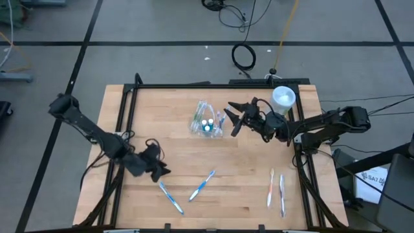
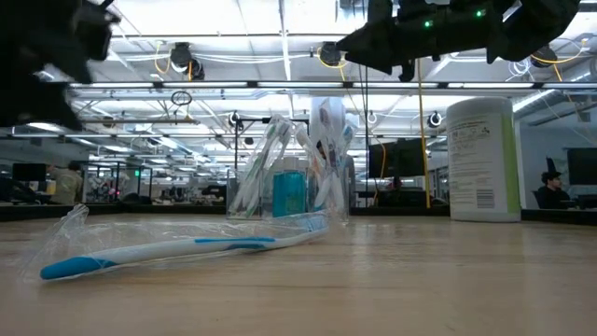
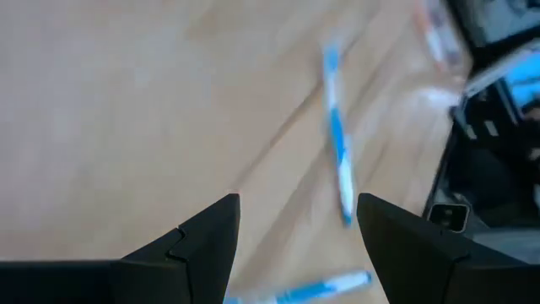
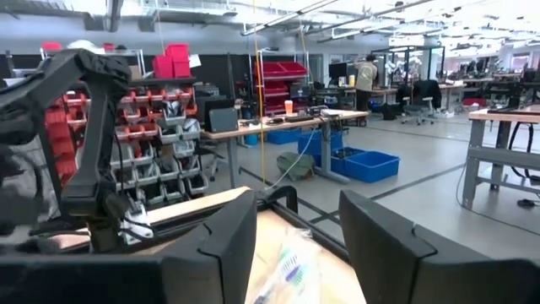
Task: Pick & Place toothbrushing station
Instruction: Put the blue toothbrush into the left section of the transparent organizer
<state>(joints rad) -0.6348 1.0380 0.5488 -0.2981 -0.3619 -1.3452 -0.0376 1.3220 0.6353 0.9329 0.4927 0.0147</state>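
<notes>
A light wooden table with a black frame stands on a grey floor crossed by dark lines, a coiled black cable lying on the floor beyond its far edge. The low view looks across the tabletop into a wide hall with ceiling lights and rows of desks, and the right wrist view shows shelves of red bins and a person standing at a distant desk. The toothbrushing station, a small clear container with toothbrushes and something teal inside, stands upright near the far middle of the table. A white cylindrical canister stands at the far right corner, well apart from it. Two blue-and-white toothbrushes lie near the front middle, the nearer one in a clear wrapper in the low view, and two more toothbrushes lie side by side toward the front right. The right arm reaches in from the right edge, stretched level toward the station; the right gripper hangs just beside the station's right side, not touching it, its fingers spread. The left arm angles in from the left, bent low, and the left gripper hovers above the front-left toothbrush with its fingers spread apart and nothing between them.
</notes>
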